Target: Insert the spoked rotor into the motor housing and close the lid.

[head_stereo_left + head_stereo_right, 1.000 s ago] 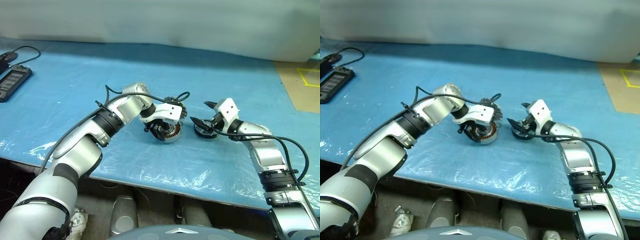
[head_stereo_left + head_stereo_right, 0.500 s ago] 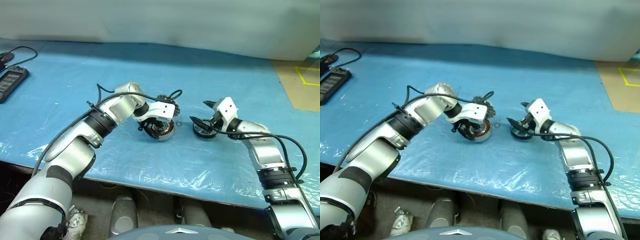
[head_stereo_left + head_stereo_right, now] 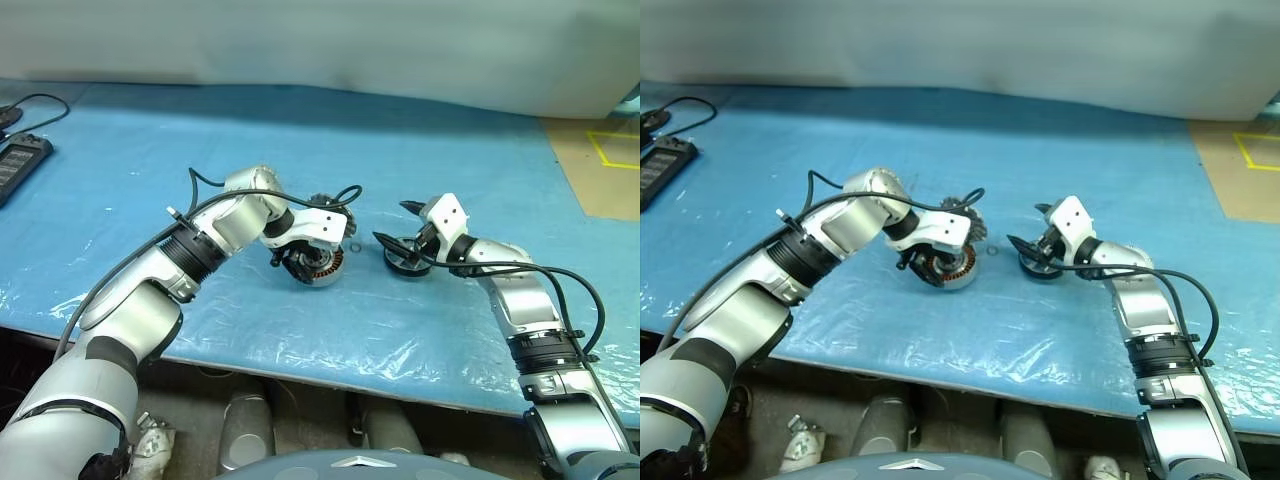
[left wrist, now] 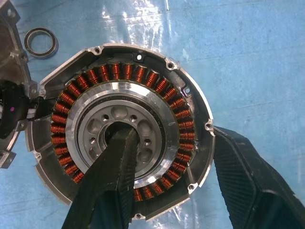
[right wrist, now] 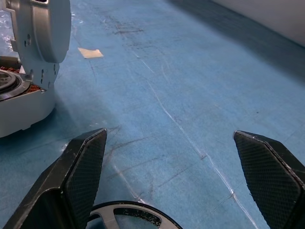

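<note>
A blue sheet [image 3: 480, 160] covers the table; near its middle sits the motor housing [image 3: 318, 264], a round flat disc with a ring of copper coils around a shiny silver middle; the left gripper [image 4: 176, 167] holds it, with one black finger [image 4: 112, 176] poked into the hole in the middle and the other finger outside the rim at about 4 o'clock, so the rim is pinched between them; in the left wrist view the housing lies flat on the sheet; a small dark ring [image 4: 41, 42] lies on the sheet at about 2 o'clock from the housing, close to it but not touching; a grey finned disc [image 3: 322, 204] peeks out just behind the left gripper, at about 12 o'clock from the housing; the spoked rotor [image 3: 405, 259] rests on the sheet at 3 o'clock from the housing, a little apart from it; the right gripper [image 3: 400, 230] hangs just above the rotor with its fingers spread wide and nothing between them; in the right wrist view the rotor's black rim and a silver spoke [image 5: 112, 217] show low between the two open fingers; a black box with a cable [image 3: 18, 160] lies far off at 9 o'clock, by the edge of the sheet.
</note>
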